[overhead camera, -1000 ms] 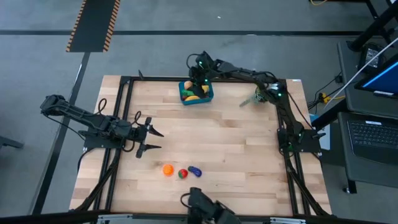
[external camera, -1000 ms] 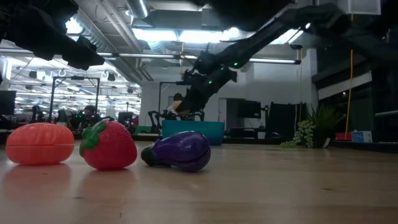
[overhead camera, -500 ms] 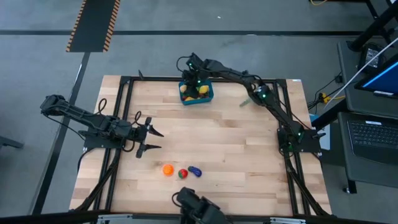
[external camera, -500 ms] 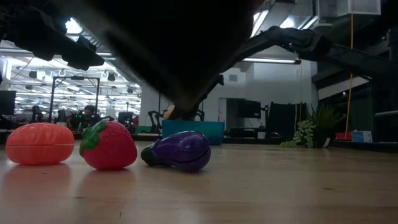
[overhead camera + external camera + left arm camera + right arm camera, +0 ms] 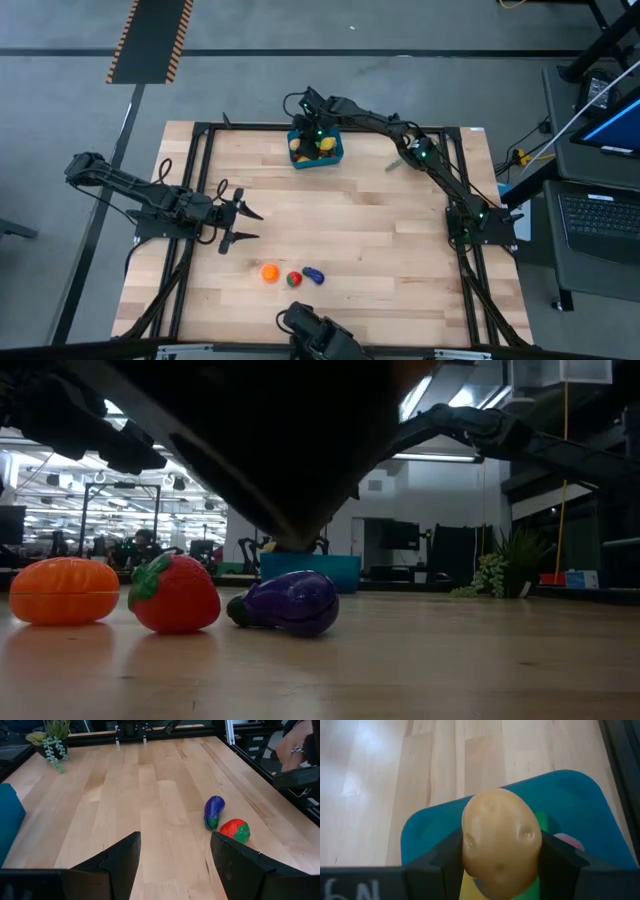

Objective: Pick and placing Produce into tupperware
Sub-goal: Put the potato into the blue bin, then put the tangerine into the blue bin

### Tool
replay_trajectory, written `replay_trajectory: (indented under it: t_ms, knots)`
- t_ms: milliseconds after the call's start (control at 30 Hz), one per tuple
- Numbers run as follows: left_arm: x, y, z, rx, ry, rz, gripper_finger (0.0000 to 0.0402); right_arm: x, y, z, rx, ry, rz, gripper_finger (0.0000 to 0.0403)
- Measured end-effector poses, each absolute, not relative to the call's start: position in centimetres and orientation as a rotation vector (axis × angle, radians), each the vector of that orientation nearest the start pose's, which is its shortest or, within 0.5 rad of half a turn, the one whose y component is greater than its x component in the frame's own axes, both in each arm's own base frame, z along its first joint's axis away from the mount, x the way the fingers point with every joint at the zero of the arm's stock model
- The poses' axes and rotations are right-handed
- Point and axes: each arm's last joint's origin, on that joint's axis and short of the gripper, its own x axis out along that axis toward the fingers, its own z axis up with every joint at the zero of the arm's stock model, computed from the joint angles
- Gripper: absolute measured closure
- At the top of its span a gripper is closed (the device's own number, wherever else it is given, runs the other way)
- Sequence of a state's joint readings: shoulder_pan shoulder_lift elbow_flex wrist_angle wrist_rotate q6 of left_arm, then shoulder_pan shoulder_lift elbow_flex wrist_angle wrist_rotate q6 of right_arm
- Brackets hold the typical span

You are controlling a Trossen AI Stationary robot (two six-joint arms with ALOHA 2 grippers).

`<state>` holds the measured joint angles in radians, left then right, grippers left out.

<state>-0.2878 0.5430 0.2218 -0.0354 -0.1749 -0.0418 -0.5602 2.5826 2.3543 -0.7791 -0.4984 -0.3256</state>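
My right gripper (image 5: 501,857) (image 5: 311,127) hovers over the blue tupperware (image 5: 580,800) (image 5: 316,149) at the table's far edge, shut on a tan potato (image 5: 501,837). Yellow, green and pink produce lies in the box below it. An orange (image 5: 269,272) (image 5: 65,591), a red strawberry (image 5: 293,279) (image 5: 176,595) and a purple eggplant (image 5: 314,275) (image 5: 287,603) rest on the wood near the table's near edge. My left gripper (image 5: 243,225) (image 5: 175,851) waits open at the table's left side, well away from them. My right gripper pinches the potato between its two fingers (image 5: 447,860), one on each side of the potato's middle (image 5: 470,850). The fingers point down from above. The potato is lifted clear, above the produce in the tupperware.
A leafy plant sprig (image 5: 403,160) (image 5: 52,740) lies right of the tupperware. A dark object (image 5: 312,333) sits at the near edge and blocks much of the low view (image 5: 290,450). A person's hand (image 5: 292,747) shows beyond the near edge. Bare wood lies mid-table.
My right gripper has moved a little toward the table's left over the tupperware, its arm swinging with it, and still holds the potato. The dark object at the near edge has shifted left and now covers much of the low view.
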Motion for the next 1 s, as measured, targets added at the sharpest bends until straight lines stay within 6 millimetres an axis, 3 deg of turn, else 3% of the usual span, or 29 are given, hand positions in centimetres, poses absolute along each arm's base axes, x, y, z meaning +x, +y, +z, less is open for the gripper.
replay_trajectory:
  t_ms: [67, 233, 467, 733, 900, 1000]
  knots:
    - [13.1, -3.4, 18.6, 0.041, 0.351, -0.104, 0.0168, 47.0, -27.9, 16.8, 0.198, 0.85, 0.083, 0.0194]
    - [13.1, -3.4, 18.6, 0.041, 0.352, -0.104, 0.0168, 47.2, -27.8, 16.9, 0.221, 0.842, 0.062, 0.012]
    - [13.1, -3.4, 18.6, 0.041, 0.352, -0.104, 0.0168, 47.0, -27.8, 18.2, 0.273, 0.826, 0.029, 0.0118]
    - [13.1, -3.4, 18.6, 0.041, 0.352, -0.104, 0.0168, 45.1, -27.1, 23.1, 0.358, 0.833, -0.013, 0.0126]
    - [13.1, -3.4, 18.6, 0.039, 0.352, -0.102, 0.0168, 43.0, -27.0, 27.5, 0.3, 0.804, -0.063, 0.0125]
    - [13.2, -3.3, 18.6, 0.041, 0.346, -0.069, 0.0168, 42.5, -26.4, 28.8, 0.264, 0.776, -0.074, 0.0125]
